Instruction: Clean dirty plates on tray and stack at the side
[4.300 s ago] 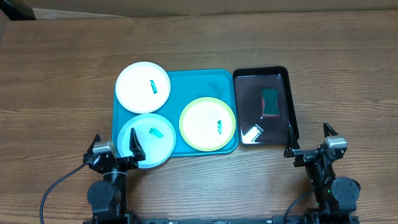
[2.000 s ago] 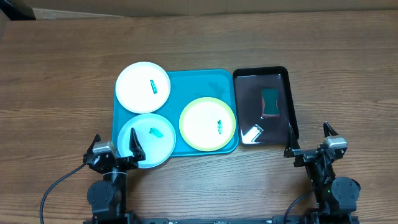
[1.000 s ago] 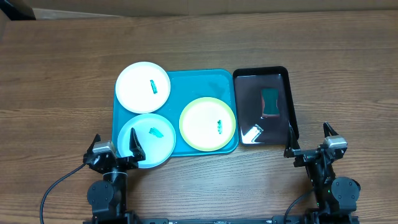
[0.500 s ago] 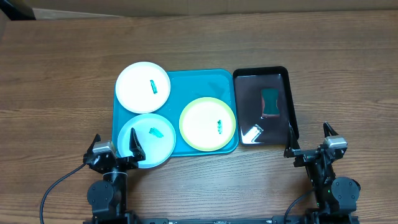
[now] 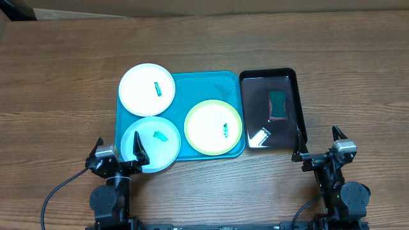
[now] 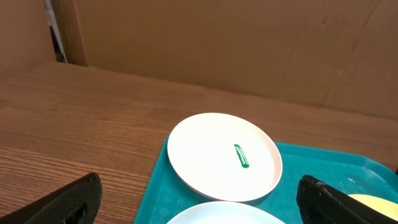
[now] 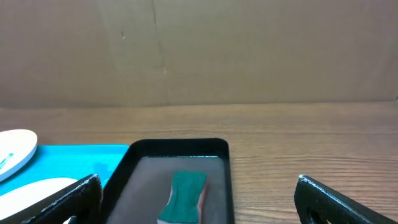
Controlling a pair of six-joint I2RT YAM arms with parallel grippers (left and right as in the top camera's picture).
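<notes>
The left jaws stand wide apart and empty at the near edge of the counter (image 5: pixel 64 76), just by the tray's near-left corner. The right jaws are likewise spread and empty, near the near-right corner of the black tray (image 5: pixel 255 96).

The turquoise tray (image 5: pixel 217 80) carries three plates, each with a small teal smear:
- White plate (image 5: pixel 147 89): far-left, overhanging the rim.
- Light blue plate (image 5: pixel 153 144): near-left.
- Yellow-green rimmed plate (image 5: pixel 213 126): near-right.

The black tray, just beside the turquoise one, contains a green sponge (image 5: pixel 277 105).
</notes>
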